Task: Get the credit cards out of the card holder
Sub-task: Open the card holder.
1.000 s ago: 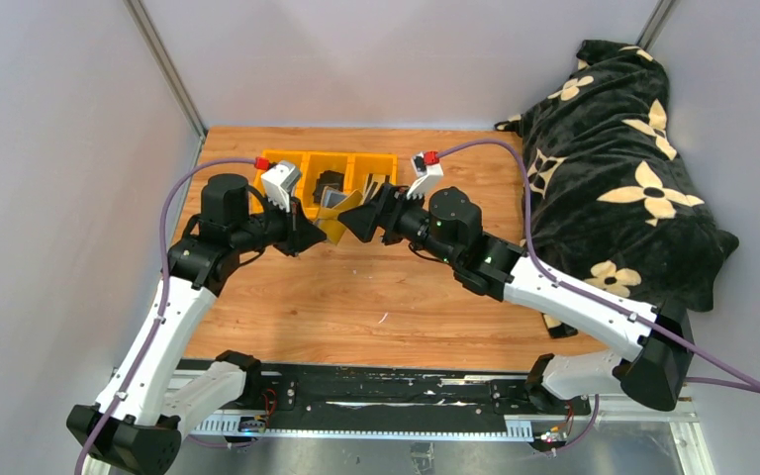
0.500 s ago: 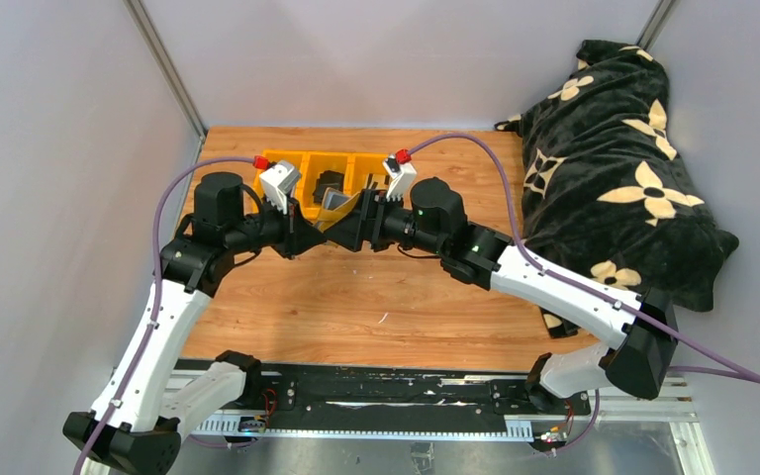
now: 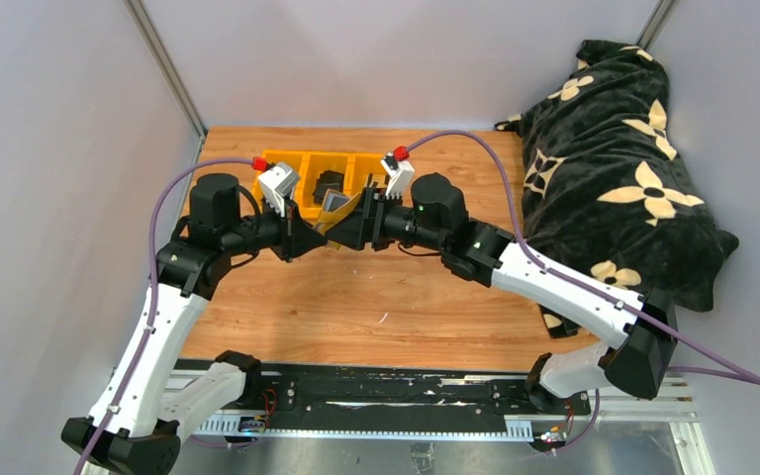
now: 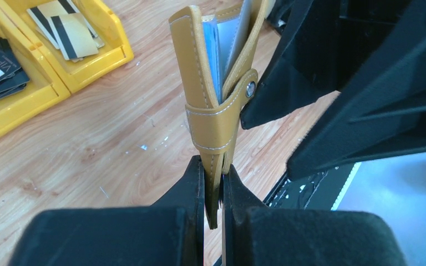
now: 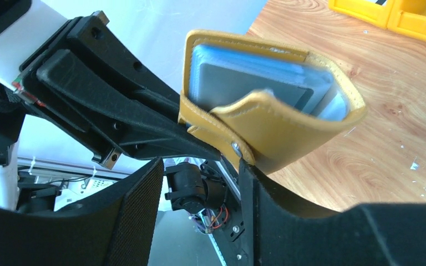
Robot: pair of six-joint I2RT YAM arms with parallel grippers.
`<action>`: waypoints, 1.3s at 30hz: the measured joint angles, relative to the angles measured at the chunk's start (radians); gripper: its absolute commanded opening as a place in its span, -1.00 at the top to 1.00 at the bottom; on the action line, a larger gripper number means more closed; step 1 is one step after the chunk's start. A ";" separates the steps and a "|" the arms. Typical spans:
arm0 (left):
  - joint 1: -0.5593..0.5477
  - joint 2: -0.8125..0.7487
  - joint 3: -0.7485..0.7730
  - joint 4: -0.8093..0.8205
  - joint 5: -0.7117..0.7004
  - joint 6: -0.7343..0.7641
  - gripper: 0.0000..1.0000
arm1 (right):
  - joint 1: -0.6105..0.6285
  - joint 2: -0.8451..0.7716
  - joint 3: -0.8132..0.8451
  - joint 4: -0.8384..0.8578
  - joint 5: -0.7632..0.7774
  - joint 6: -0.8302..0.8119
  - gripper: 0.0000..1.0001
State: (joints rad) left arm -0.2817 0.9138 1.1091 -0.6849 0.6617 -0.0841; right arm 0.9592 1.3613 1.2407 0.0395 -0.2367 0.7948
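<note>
The card holder point(image 4: 213, 119) is being held in mid-air above the counter point(image 3: 356, 297), just near of the yellow bins point(image 4: 97, 64), the left fingers point(image 4: 191, 188) clamping tight on one edge while the right fingers point(image 5: 138, 210) are standing spread apart beside its snap tab point(image 4: 236, 91).

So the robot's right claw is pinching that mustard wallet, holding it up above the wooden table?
Not the right. The left gripper is pinching the card holder, holding it above the wooden table; the left wrist view shows this. The right gripper is open.
</note>
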 measured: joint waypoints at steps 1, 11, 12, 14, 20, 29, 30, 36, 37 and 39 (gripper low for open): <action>0.001 -0.004 0.000 0.002 0.003 0.000 1.00 | -0.003 0.002 0.003 -0.002 -0.005 0.005 0.02; -0.001 -0.012 -0.003 -0.037 0.030 0.053 1.00 | -0.011 0.064 0.076 0.015 -0.054 0.049 1.00; -0.001 -0.013 -0.003 -0.044 0.031 0.061 1.00 | -0.012 0.069 0.084 0.012 -0.054 0.053 1.00; -0.001 -0.014 -0.004 -0.056 0.031 0.077 1.00 | -0.013 0.078 0.096 0.007 -0.055 0.056 1.00; -0.001 -0.019 -0.004 -0.081 0.023 0.119 1.00 | -0.013 0.083 0.103 -0.013 -0.076 0.051 0.27; -0.001 -0.023 -0.004 -0.113 0.012 0.152 1.00 | -0.030 -0.060 -0.017 -0.075 -0.092 0.016 -0.18; -0.002 -0.023 -0.004 -0.114 0.013 0.153 1.00 | -0.034 -0.070 -0.029 -0.077 -0.092 0.016 -0.16; -0.001 -0.023 0.004 -0.125 0.029 0.152 1.00 | -0.047 -0.068 -0.045 -0.093 -0.092 0.016 -0.10; -0.001 -0.023 0.007 -0.125 0.033 0.151 1.00 | -0.048 -0.064 -0.044 -0.094 -0.092 0.016 -0.10; -0.001 -0.023 0.012 -0.126 0.038 0.147 1.00 | -0.048 -0.055 -0.042 -0.093 -0.092 0.015 -0.08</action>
State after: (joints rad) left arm -0.2829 0.8909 1.1210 -0.8104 0.6994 0.0631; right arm 0.9112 1.3067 1.1988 -0.0540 -0.3290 0.8101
